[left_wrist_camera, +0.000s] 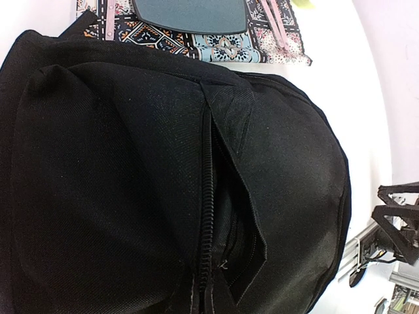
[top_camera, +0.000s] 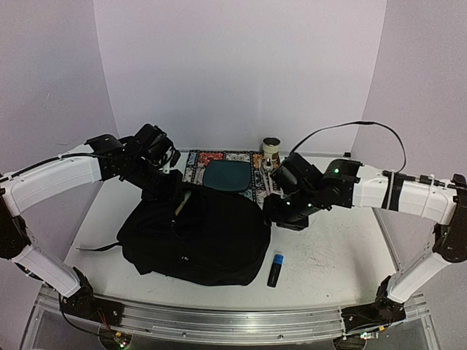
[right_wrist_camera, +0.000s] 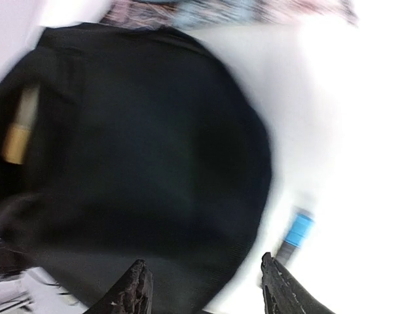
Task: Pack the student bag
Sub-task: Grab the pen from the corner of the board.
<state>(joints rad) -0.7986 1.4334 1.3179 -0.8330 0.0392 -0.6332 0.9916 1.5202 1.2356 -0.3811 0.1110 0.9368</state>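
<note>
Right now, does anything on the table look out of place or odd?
A blue and black marker lies loose on the table, just beside the near right edge of the student bag, not inside it. A tan stick-like item pokes out of the bag's opening at its far left. Nothing looks spilled or damaged.

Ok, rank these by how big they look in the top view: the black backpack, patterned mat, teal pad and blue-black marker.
1. soft black fabric backpack, largest by far.
2. patterned rectangular cloth mat, partly hidden yet wider than the pad on it.
3. dark teal rounded pad.
4. black marker with blue end, smallest.
</note>
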